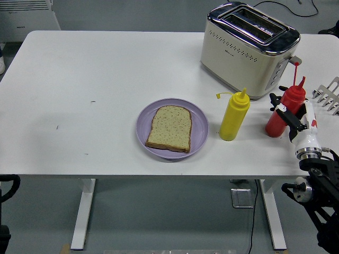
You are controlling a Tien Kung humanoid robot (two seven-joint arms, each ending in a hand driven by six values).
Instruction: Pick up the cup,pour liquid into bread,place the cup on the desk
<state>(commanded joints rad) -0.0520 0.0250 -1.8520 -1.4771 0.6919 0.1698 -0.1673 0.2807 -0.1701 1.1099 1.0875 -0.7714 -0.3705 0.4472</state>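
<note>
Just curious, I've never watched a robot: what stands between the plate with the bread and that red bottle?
In the head view, only the yellow squeeze bottle stands between the purple plate and the red bottle; otherwise bare table.
</note>
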